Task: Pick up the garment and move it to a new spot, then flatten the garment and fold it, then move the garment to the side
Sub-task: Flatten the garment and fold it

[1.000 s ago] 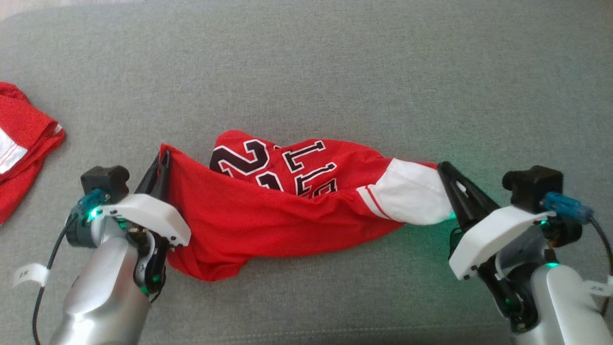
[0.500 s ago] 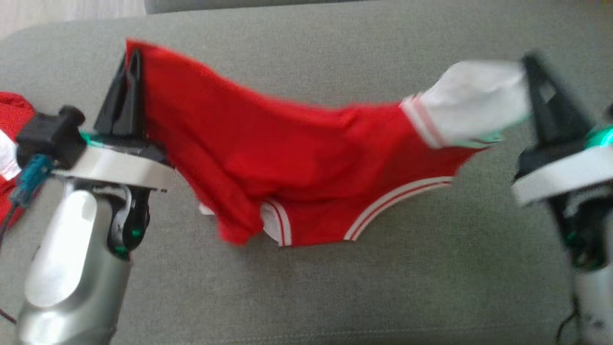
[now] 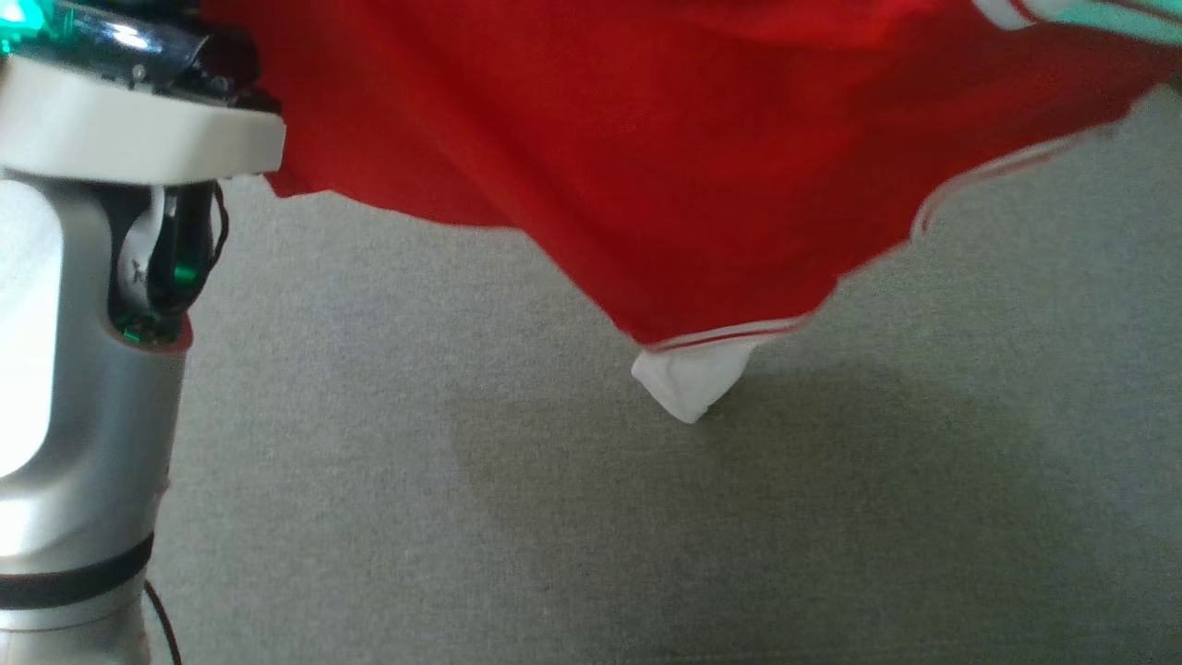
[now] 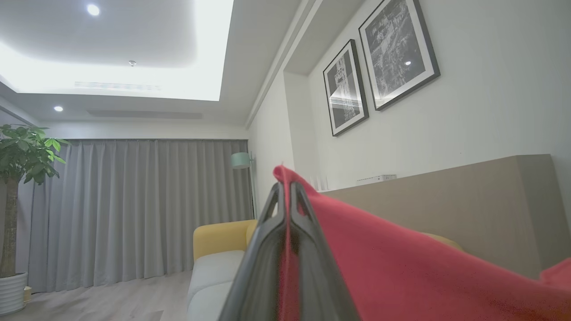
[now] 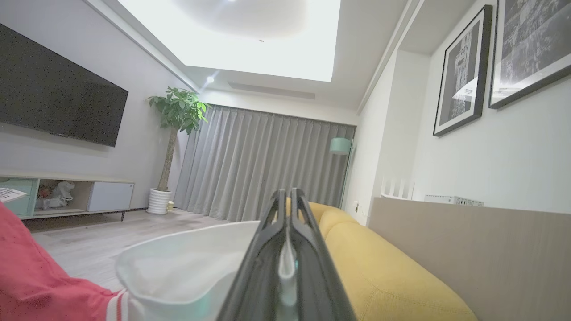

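Observation:
The garment [image 3: 646, 157], a red jersey with white sleeves and striped trim, hangs in the air across the top of the head view, one white sleeve [image 3: 688, 383] dangling just above the grey cushion [image 3: 462, 517]. My left gripper [image 4: 287, 200] is shut on a red edge of the garment [image 4: 401, 272], which drapes away to the right in the left wrist view. My right gripper [image 5: 287, 200] is shut on the white sleeve [image 5: 187, 267], with red cloth [image 5: 31, 276] trailing left. The left arm's pale wrist [image 3: 83, 277] stands at the left of the head view.
The grey cushion lies below the hanging cloth. The wrist views look out over a room with a yellow sofa [image 5: 379, 267], grey curtains [image 4: 134, 209], a potted plant [image 5: 176, 116], a wall television [image 5: 58, 89] and framed pictures [image 4: 379, 62].
Both grippers have lifted the garment up off the cushion and spread it wide; it now hangs high at the top of the head view. The head view has shifted too.

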{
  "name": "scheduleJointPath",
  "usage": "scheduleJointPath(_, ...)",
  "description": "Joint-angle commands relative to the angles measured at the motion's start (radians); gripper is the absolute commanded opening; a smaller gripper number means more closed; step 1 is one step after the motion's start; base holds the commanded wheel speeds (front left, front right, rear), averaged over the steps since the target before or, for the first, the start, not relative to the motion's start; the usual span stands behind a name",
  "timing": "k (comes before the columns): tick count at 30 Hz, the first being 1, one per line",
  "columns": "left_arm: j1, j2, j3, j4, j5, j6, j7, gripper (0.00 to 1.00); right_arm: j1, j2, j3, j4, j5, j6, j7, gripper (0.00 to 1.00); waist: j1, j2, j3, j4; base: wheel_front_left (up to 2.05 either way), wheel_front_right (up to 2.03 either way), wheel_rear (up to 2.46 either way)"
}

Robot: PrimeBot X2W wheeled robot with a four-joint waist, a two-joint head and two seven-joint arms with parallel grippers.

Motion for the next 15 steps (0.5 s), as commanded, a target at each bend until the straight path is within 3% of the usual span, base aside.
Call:
scheduleJointPath(1,-0.055,0.043,0.031,-0.028,0.004,-0.001,0.014,0.0,-0.039,-0.013,0.015,-0.02,0.016,0.008,0.017,0.0,0.0,0.0,-0.017,-0.007,0.0,0.0,0.0)
scheduleJointPath(10,-0.088,0.03,0.018,0.039,-0.022,-0.005,0.042,0.0,-0.118,-0.01,0.034,0.073,0.066,0.008,0.049,0.0,0.0,0.0,-0.001,-0.015,0.0,0.0,0.0)
scheduleJointPath(15,-0.183,0.015,-0.001,0.155,-0.014,-0.022,0.036,0.0,-0.243,0.008,0.064,0.187,0.084,0.008,0.044,0.0,0.0,0.0,0.065,-0.012,0.0,0.0,0.0)
